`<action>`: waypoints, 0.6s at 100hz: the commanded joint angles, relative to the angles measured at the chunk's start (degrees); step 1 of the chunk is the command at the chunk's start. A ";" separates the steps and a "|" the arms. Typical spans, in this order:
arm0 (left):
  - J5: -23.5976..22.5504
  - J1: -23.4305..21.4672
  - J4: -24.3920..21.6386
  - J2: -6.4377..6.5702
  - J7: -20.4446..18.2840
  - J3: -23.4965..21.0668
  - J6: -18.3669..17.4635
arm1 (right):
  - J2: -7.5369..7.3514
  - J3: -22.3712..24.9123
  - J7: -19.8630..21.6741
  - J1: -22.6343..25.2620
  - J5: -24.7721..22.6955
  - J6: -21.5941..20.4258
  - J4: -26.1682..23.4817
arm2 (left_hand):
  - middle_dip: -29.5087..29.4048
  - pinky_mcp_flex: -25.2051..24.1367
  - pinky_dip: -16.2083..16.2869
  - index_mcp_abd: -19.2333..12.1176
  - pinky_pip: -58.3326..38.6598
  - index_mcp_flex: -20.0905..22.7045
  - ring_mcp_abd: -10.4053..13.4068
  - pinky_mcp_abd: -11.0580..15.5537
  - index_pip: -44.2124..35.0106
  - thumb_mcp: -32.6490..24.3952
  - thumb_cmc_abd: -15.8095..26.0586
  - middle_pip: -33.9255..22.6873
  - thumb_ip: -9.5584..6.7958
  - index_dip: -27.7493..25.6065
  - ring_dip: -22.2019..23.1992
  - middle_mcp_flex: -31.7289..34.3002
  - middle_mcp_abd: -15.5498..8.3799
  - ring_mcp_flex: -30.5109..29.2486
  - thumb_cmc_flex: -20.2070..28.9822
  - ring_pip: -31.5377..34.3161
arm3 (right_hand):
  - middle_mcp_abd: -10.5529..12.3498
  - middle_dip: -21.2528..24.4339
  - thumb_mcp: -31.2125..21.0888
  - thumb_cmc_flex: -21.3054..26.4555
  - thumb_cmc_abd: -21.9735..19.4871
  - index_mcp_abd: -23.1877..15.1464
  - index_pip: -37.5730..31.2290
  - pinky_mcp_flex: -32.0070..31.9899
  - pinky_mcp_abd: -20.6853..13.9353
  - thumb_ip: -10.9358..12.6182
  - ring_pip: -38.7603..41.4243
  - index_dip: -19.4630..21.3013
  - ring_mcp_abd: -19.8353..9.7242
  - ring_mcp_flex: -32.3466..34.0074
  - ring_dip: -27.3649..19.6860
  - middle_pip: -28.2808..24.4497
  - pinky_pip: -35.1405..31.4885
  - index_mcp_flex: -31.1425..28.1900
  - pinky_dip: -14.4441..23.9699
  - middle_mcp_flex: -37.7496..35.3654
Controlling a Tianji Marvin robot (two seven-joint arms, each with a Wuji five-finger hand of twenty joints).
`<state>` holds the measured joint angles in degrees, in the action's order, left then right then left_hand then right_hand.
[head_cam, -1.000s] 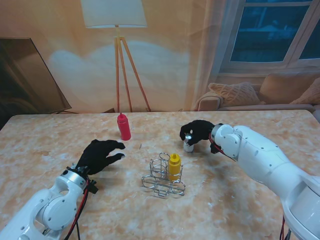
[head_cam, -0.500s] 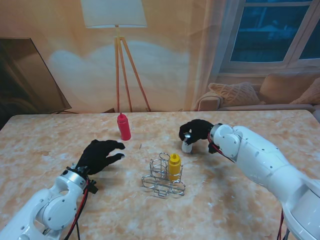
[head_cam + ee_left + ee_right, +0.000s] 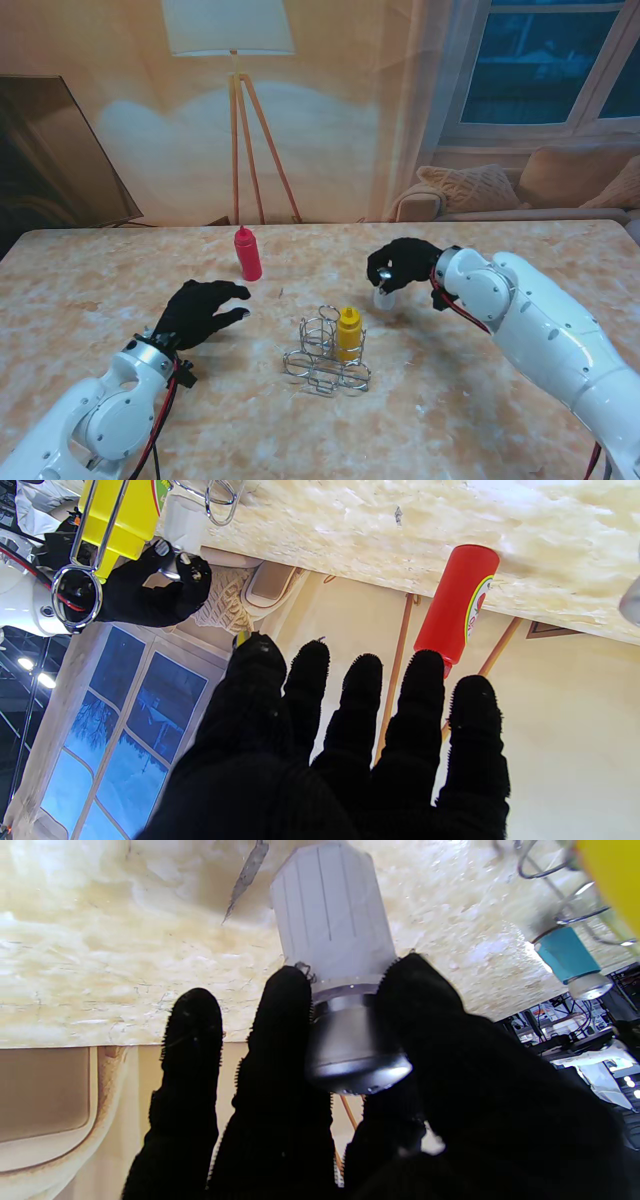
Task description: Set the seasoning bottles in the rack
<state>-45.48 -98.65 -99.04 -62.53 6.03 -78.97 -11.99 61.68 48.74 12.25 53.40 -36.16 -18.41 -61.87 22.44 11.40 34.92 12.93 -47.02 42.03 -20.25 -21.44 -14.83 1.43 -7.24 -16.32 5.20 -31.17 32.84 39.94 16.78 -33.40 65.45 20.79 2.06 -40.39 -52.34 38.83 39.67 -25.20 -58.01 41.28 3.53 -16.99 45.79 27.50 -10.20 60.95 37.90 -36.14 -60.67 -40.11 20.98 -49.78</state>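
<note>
Marble tabletop [image 3: 520,250]: right hand [image 3: 403,265] grips upright white shaker [image 3: 386,293] by its cap; rack [image 3: 325,352] lies leftward, nearer me. Left hand [image 3: 198,309] open.

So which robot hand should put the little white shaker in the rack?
The right robot hand: it already grips the white shaker beside the rack. The left robot hand is open, holding nothing.

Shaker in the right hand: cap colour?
Silver metal cap on a white shaker; clearest in the right wrist view.

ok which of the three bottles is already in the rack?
The yellow bottle: it stands inside the wire rack. The red bottle stands loose on the table, and the right hand grips the white shaker.
</note>
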 commanded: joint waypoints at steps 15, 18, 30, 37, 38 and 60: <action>0.14 -0.14 -0.01 -0.12 -0.83 0.15 0.19 | -1.95 5.65 3.63 6.30 -2.65 -1.34 -8.28 | 0.29 -0.88 1.26 -0.51 0.75 0.86 -0.98 -0.73 -0.01 -0.61 -0.51 0.52 -1.43 -0.73 1.28 0.26 0.57 1.63 -0.20 -0.98 | 5.22 -3.06 -4.18 5.36 -1.44 -0.76 -2.54 1.63 -0.96 1.12 1.14 -0.07 -1.15 2.35 2.01 -5.14 -1.36 -2.42 1.62 -6.99; 0.16 -0.14 -0.01 -0.11 -0.87 0.15 0.18 | -2.14 6.39 4.32 7.03 -2.75 -1.64 -9.38 | 0.28 -0.83 1.27 -0.55 0.72 0.89 -0.89 -0.75 -0.03 -0.58 -0.55 0.55 -1.41 -0.74 1.29 0.22 0.55 1.63 -0.23 -0.97 | 5.22 -3.09 -4.19 5.39 -1.57 -0.72 -2.53 1.69 -0.95 1.12 1.12 -0.08 -1.17 2.37 2.04 -5.14 -1.37 -2.41 1.65 -7.05; 0.15 -0.16 -0.05 -0.11 -0.89 0.18 0.18 | -2.82 9.10 6.53 9.82 -3.24 -3.20 -13.44 | 0.27 -0.89 1.26 -0.49 0.75 0.79 -0.84 -0.76 0.04 -0.57 -0.45 0.58 -1.41 -0.71 1.28 0.19 0.54 1.68 -0.27 -0.99 | 5.28 -3.14 -4.02 5.47 -1.62 -0.69 -2.49 1.75 -1.04 1.02 1.06 -0.07 -1.27 2.44 2.19 -5.01 -1.33 -2.43 1.75 -7.15; 0.18 -0.14 -0.04 -0.12 -0.85 0.21 0.18 | -3.15 10.61 7.91 11.48 -3.06 -3.91 -15.81 | 0.27 -0.84 1.27 -0.54 0.71 0.84 -0.89 -0.70 0.01 -0.57 -0.49 0.59 -1.41 -0.73 1.28 0.16 0.54 1.70 -0.26 -0.99 | 5.15 -3.23 -3.93 5.49 -1.66 -0.66 -2.38 1.86 -1.04 1.01 0.97 -0.15 -1.32 2.48 2.32 -4.89 -1.31 -2.60 1.86 -7.18; 0.18 -0.14 -0.04 -0.12 -0.85 0.22 0.18 | -3.20 10.81 8.10 11.71 -3.03 -3.99 -16.14 | 0.26 -0.87 1.26 -0.51 0.73 0.81 -0.88 -0.69 0.03 -0.57 -0.47 0.59 -1.41 -0.72 1.27 0.15 0.54 1.76 -0.26 -1.01 | 5.11 -3.26 -3.91 5.51 -1.65 -0.64 -2.37 1.90 -1.00 1.01 0.97 -0.15 -1.28 2.51 2.34 -4.90 -1.31 -2.61 1.88 -7.22; 0.38 -0.08 -0.03 -0.13 -0.90 0.36 0.26 | -4.08 14.40 11.55 16.17 -2.25 -6.42 -22.33 | 0.27 -0.87 1.25 -0.50 0.72 0.91 -0.95 -0.72 0.00 -0.56 -0.54 0.57 -1.41 -0.74 1.26 0.17 0.56 1.77 -0.24 -1.02 | 4.69 -3.42 -3.62 5.27 -1.54 0.09 -1.94 2.66 -1.06 1.11 0.74 -0.48 -1.27 3.33 2.69 -4.37 -1.43 -2.66 2.38 -7.83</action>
<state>-45.22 -98.62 -99.02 -62.54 5.95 -78.72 -11.95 57.81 62.94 22.61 68.05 -38.75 -23.95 -82.76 22.44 11.39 34.93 12.92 -47.02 42.03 -20.25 -21.44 -14.83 1.42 -7.23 -16.30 5.20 -31.20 32.84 39.94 16.78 -33.40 65.45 20.79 1.57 -40.39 -52.32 38.81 40.16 -25.16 -58.02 42.78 3.54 -16.99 45.83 27.45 -9.72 62.13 39.07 -35.84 -60.67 -41.00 22.15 -50.96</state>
